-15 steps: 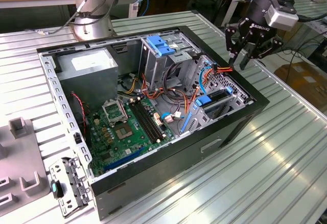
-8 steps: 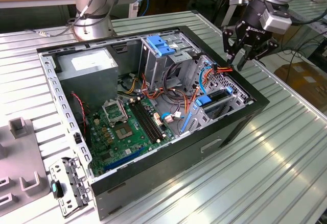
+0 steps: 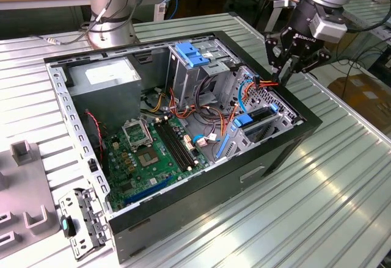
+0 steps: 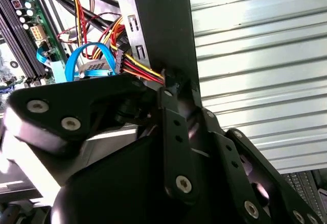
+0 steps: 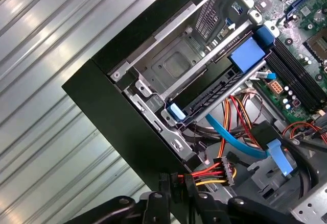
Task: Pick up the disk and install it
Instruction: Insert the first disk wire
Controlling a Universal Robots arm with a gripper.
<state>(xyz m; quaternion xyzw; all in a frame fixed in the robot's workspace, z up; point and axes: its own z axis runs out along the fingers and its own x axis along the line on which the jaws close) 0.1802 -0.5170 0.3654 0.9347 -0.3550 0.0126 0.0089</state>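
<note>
Apparently got well along: found the disk lying edge-on in the lower slot of the drive cage, at the exterior view's right end of the open computer case on the ribbed table. Picked out its dark side and blue rail tab in the first wrist view as well. Judged the picking up and sliding in as done, though could not tell whether it was fully latched. Judged the cabling as what remained: traced the red, yellow and orange power cable from inside the case up to the jaws, its end not plugged into the disk. Saw the jaws closing around the wires of that cable beside its black plug, as far as both wrist views showed. Noted the arm reaching down from the far right of the exterior view, wrist vertical, tips poised at the case's right wall, just beyond the cage. Saw the motherboard lying well apart from the tips.
</note>
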